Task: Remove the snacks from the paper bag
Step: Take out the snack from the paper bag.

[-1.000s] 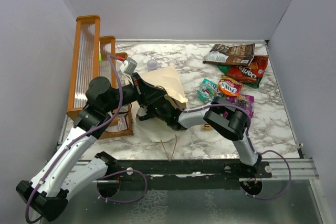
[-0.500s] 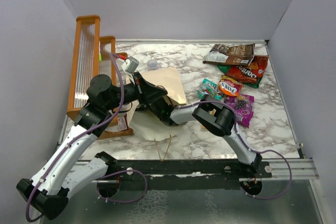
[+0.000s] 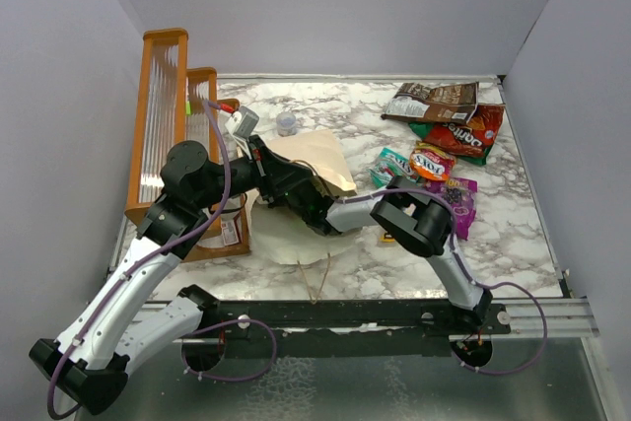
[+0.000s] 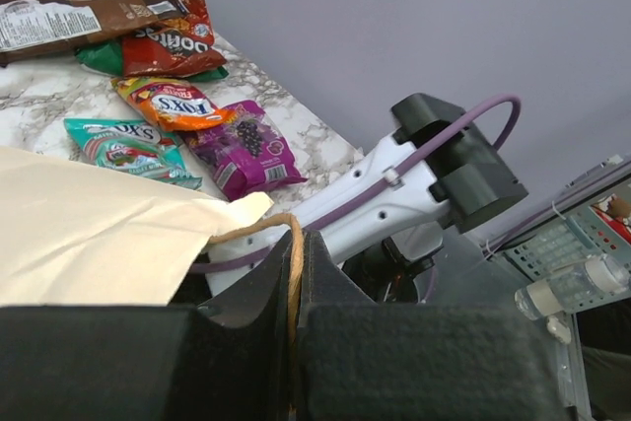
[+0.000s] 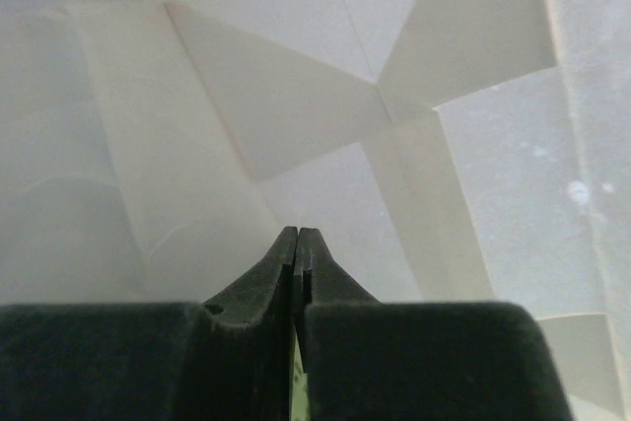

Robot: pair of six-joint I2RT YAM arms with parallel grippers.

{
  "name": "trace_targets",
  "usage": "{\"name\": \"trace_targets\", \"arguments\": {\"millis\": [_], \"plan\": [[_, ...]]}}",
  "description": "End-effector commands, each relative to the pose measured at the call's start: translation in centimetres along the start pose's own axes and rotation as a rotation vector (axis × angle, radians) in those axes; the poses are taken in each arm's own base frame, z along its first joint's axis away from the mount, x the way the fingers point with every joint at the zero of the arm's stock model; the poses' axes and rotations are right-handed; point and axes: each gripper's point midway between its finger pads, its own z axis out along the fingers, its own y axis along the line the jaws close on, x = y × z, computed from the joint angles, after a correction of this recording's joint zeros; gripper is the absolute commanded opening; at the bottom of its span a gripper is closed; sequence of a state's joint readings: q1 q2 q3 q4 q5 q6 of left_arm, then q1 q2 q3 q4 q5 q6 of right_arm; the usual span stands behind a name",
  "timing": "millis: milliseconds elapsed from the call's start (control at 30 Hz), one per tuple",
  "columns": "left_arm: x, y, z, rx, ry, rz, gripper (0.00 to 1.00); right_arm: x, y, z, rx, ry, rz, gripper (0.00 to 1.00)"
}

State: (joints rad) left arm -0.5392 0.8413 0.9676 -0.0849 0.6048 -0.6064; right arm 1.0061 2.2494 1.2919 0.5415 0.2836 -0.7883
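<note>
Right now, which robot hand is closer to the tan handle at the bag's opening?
Left. The left gripper is pinching the tan handle at the mouth of the paper bag. The right gripper is shut inside the bag, pointing at its folded bottom.

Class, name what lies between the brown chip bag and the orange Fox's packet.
The orange-red Doritos bag, lying atop a green bag; clearest in the top external view.
</note>
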Motion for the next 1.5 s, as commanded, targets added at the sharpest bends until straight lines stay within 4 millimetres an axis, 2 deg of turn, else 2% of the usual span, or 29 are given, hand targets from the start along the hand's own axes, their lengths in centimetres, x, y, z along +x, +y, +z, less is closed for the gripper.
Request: {"name": "trace_targets", "arguments": {"millis": [0, 167, 233, 333, 400, 567, 700, 767, 900, 1033, 1067, 1133, 1200, 1233, 1400, 1467], "plan": [[-1.4, -0.3, -0.2, -0.017, -0.053, 0.042, 0.00, -4.2, -2.0, -3.1, -0.063, -0.105, 0.142, 0.01], [-0.9, 0.6, 0.2, -0.034, -0.045, 0.037, 0.00, -5.9, -1.6, -5.5, -0.141, -0.138, 0.337, 0.01], [-0.8, 0.7, 0.3, -0.033, -0.043, 0.034, 0.00, -5.4, -1.0, -5.4, -0.159, -0.088, 0.397, 0.03], [-0.8, 0.6, 0.3, -0.026, -0.040, 0.033, 0.00, -3.7, -0.9, -5.0, -0.099, -0.012, 0.458, 0.34], [-0.8, 0.5, 0.2, -0.024, -0.042, 0.035, 0.00, -2.4, -0.6, -4.7, -0.069, 0.030, 0.475, 0.46], [-0.9, 0.5, 0.3, -0.025, -0.047, 0.033, 0.00, 0.1, 1.1, -3.4, -0.056, 0.132, 0.453, 0.55], [-0.9, 0.9, 0.4, -0.035, -0.055, 0.027, 0.00, 1.7, 1.2, -3.1, -0.012, 0.242, 0.452, 0.61], [-1.1, 1.5, 0.5, -0.063, -0.069, 0.020, 0.00, 2.0, 1.5, -3.4, 0.001, 0.289, 0.472, 0.62], [-1.4, 3.7, 0.5, -0.174, -0.112, 0.003, 0.00, 0.8, 2.9, -4.6, -0.021, 0.280, 0.498, 0.63], [-2.1, 4.5, 0.2, -0.225, -0.149, 0.014, 0.00, 0.9, 2.9, -5.6, -0.008, 0.293, 0.582, 0.62], [-2.3, 4.8, 0.0, -0.246, -0.163, 0.011, 0.00, 0.8, 3.0, -5.7, -0.010, 0.289, 0.598, 0.60], [-2.6, 5.1, -0.3, -0.274, -0.189, 0.012, 0.00, 0.5, 2.8, -6.0, -0.007, 0.274, 0.611, 0.49], [-2.8, 5.1, -0.4, -0.273, -0.198, 0.020, 0.00, 0.5, 2.1, -6.0, 0.026, 0.264, 0.606, 0.34], [-2.9, 5.0, -0.4, -0.271, -0.198, 0.025, 0.00, 0.4, 1.6, -6.0, 0.046, 0.269, 0.592, 0.30], [-2.4, 5.6, -0.3, -0.288, -0.186, 0.034, 0.00, 0.5, 0.4, -6.4, 0.112, 0.322, 0.482, 0.29], [-2.4, 6.1, -0.3, -0.304, -0.186, 0.034, 0.00, 0.5, 0.1, -6.8, 0.141, 0.345, 0.455, 0.35]]}}
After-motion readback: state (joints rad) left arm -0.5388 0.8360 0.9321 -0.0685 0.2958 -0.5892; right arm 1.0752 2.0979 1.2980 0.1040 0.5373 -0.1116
